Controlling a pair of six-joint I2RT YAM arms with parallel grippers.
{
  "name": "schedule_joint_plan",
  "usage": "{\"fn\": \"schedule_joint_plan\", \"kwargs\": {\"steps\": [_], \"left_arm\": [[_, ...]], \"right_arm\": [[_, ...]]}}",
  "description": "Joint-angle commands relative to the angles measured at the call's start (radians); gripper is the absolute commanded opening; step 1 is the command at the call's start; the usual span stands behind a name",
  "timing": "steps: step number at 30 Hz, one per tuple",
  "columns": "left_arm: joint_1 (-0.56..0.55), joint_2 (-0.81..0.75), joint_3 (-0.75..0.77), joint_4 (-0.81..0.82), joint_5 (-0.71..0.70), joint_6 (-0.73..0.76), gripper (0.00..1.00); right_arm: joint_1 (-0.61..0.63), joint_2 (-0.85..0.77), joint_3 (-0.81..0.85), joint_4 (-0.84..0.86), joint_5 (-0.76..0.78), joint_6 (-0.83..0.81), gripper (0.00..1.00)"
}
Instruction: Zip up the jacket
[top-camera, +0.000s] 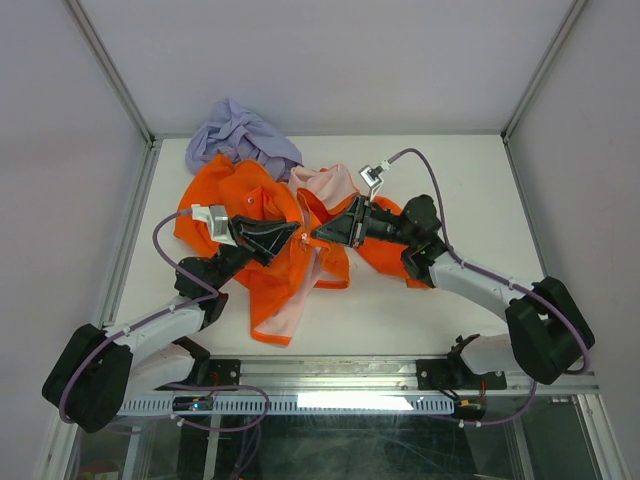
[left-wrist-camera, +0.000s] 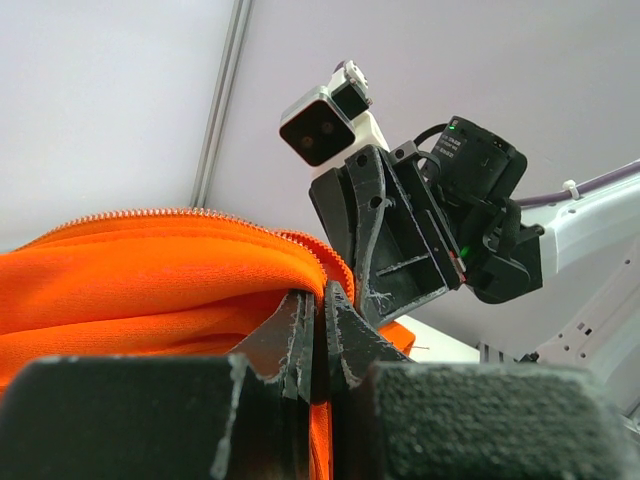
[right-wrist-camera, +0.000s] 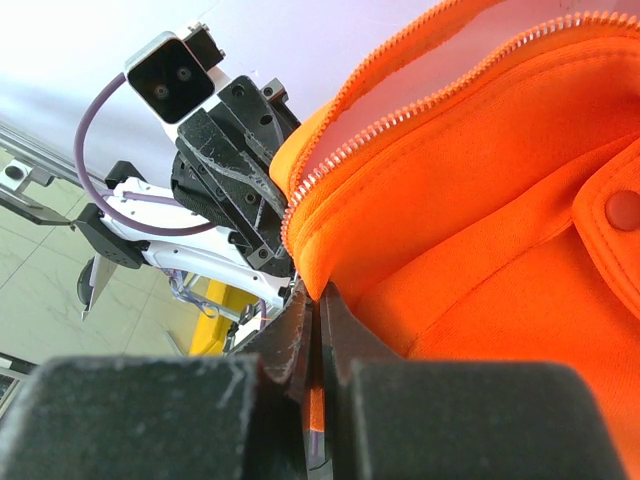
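The left tool (top-camera: 293, 232) and right tool (top-camera: 317, 236), nearly tip to tip, each pinch a front edge of the jacket (top-camera: 262, 275), bunched beneath them on the counter (top-camera: 460, 200). Its zipper teeth (right-wrist-camera: 400, 130) gape apart, so zipping looks unstarted.

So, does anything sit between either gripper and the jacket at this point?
Nothing visible does. The left gripper and right gripper are each shut on the jacket beside its zipper teeth. The lavender cloth lies behind the jacket, out of the way.
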Motion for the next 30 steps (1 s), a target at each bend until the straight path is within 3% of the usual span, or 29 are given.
{"fn": "schedule_joint_plan", "kwargs": {"steps": [1, 30], "left_arm": [[-0.011, -0.006, 0.003, 0.101, 0.018, -0.011, 0.00], [-0.033, -0.065, -0.002, -0.015, 0.027, 0.019, 0.00]], "right_arm": [[0.007, -0.003, 0.041, 0.115, -0.017, 0.017, 0.00], [0.002, -0.020, 0.022, 0.121, 0.100, 0.010, 0.00]]}}
